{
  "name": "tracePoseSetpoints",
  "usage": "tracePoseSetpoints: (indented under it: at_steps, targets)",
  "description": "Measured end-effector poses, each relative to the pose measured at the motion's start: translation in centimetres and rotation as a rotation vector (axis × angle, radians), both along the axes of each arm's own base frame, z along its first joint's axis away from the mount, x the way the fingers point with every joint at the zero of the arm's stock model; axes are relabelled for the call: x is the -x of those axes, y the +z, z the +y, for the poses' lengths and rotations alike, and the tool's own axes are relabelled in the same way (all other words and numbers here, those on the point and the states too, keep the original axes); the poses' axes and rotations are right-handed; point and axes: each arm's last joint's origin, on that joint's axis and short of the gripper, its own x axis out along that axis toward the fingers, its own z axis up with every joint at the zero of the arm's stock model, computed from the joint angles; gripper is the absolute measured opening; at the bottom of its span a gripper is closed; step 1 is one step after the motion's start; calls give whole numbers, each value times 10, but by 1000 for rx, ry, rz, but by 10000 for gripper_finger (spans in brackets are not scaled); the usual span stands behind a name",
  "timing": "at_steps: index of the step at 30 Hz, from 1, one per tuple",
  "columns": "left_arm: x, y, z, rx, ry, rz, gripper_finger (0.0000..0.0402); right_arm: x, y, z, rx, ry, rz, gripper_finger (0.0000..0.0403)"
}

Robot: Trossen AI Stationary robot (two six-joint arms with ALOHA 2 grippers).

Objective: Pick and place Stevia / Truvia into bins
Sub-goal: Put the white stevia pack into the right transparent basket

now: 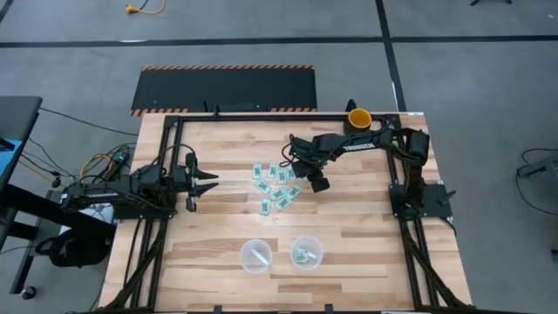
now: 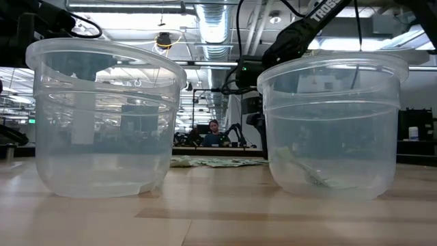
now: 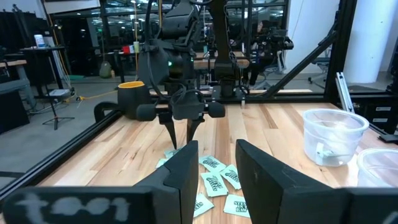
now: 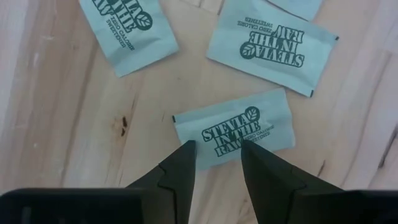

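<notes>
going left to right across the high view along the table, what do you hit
left claw → heap of Stevia packets → right claw, down over the heap's upper right edge → yellow-and-black mug at the far edge. Nearer the front edge: left clear cup → right clear cup.

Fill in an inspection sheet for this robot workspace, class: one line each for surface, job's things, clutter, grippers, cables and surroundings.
Surface: pale wooden table in a dark frame.
Job's things: Stevia packets loosely heaped mid-table; two clear cups at the near edge, the left cup holding something pale, the right cup holding greenish packets.
Clutter: yellow mug at the far edge.
Grippers: right gripper above one packet, fingers open; left gripper waits at the table's left, fingers open.
Cables: wires beside the left arm's base.
Surroundings: hazard-striped mat behind the table; a person seated far off.
</notes>
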Motion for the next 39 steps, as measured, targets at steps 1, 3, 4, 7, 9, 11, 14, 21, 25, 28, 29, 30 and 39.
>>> tracePoseSetpoints:
  at_steps: [1, 3, 4, 7, 9, 11, 14, 21, 25, 28, 29, 30, 39]
  targets:
    - [0, 0, 0, 0, 0, 0, 97, 0, 0, 0, -6, 7, -1, 122]
    - [0, 0, 0, 0, 0, 0, 97, -2, -4, 2, -22, 32, -1, 122]
    - [0, 0, 0, 0, 0, 0, 97, -3, -5, 2, -29, 36, -7, 122]
    - [0, 0, 0, 0, 0, 0, 97, -4, -11, 4, -45, 43, 2, 122]
    - [0, 0, 0, 0, 0, 0, 97, -4, -13, 3, -50, 42, 7, 122]
    - [0, 0, 0, 0, 0, 0, 97, -4, -13, 3, -54, 41, 9, 122]
    - [0, 0, 0, 0, -1, 0, 97, -4, -13, 3, -54, 41, 10, 122]
    - [0, 0, 0, 0, 0, 0, 97, -3, -12, 4, -58, 26, 16, 96]
    - [0, 0, 0, 0, 0, 0, 98, -2, -12, 4, -62, 24, 21, 64]
    - [0, 0, 0, 0, 0, 0, 98, -2, -12, 4, -67, 9, 26, 43]
    - [0, 0, 0, 0, 0, 0, 98, -1, -12, 4, -67, 8, 28, 36]
    - [0, 0, 0, 0, -1, 0, 98, -1, -12, 4, -67, 8, 29, 29]
    - [0, 0, 0, 0, 0, 0, 98, -1, -12, 4, -75, -36, 37, 5]
